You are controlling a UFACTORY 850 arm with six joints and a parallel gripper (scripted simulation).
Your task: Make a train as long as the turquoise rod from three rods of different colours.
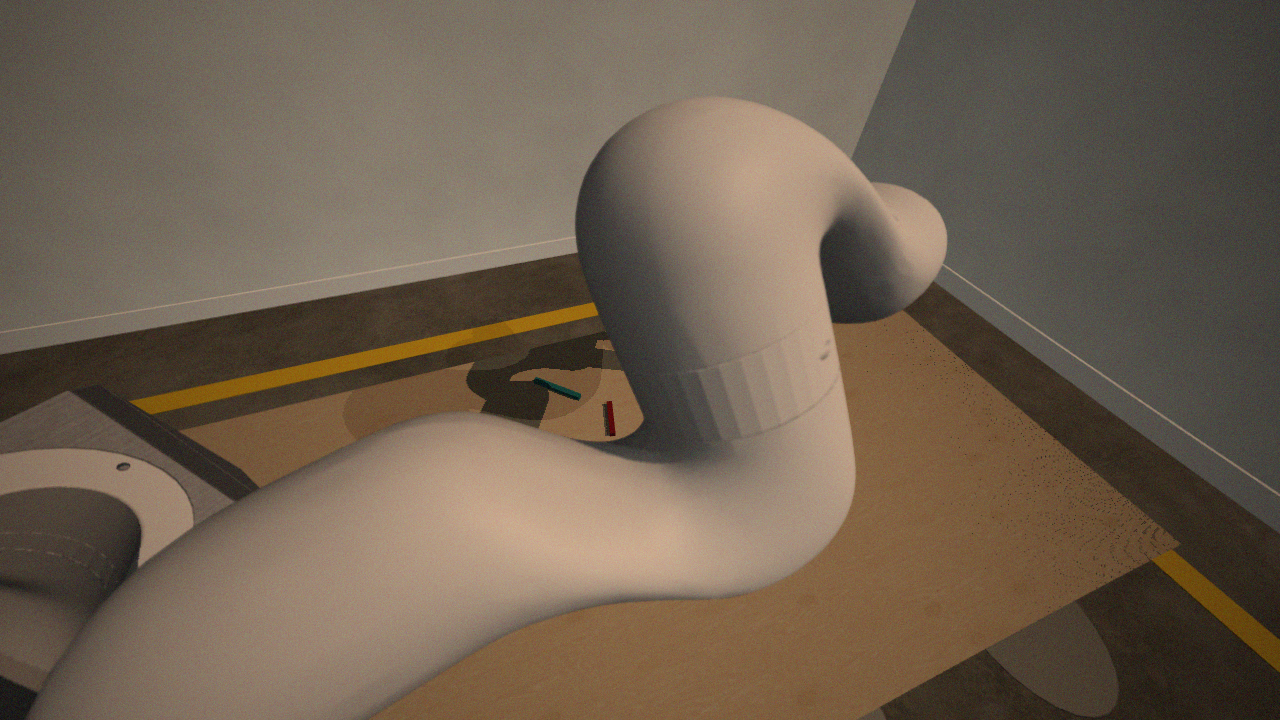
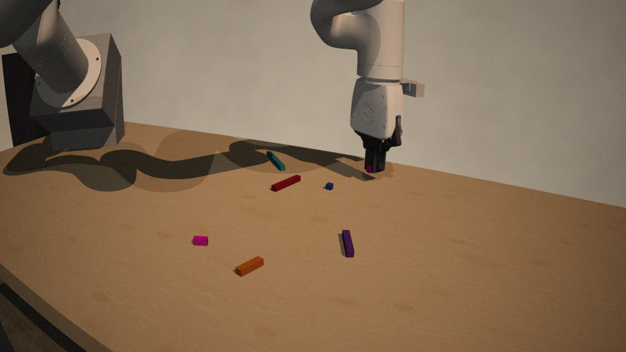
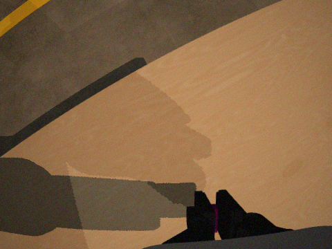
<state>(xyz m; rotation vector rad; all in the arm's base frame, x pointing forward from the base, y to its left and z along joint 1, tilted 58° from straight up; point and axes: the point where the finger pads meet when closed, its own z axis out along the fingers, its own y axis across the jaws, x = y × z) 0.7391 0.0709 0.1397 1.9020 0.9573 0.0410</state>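
My gripper [image 2: 375,168] [image 3: 209,208] is shut on a small magenta rod [image 2: 368,168] [image 3: 215,218] and holds it a little above the table near the far edge. The turquoise rod [image 2: 275,160] [image 1: 556,387] lies flat to the left of it. The red rod [image 2: 285,183] [image 1: 609,418] lies in front of the turquoise one. The small blue rod [image 2: 328,186] lies between the red rod and my gripper. In the top view the arm hides the gripper.
A second magenta rod [image 2: 200,240], an orange rod [image 2: 249,265] and a purple rod [image 2: 347,243] lie apart nearer the front of the wooden table [image 2: 459,271]. The arm's base [image 2: 74,87] stands at the far left.
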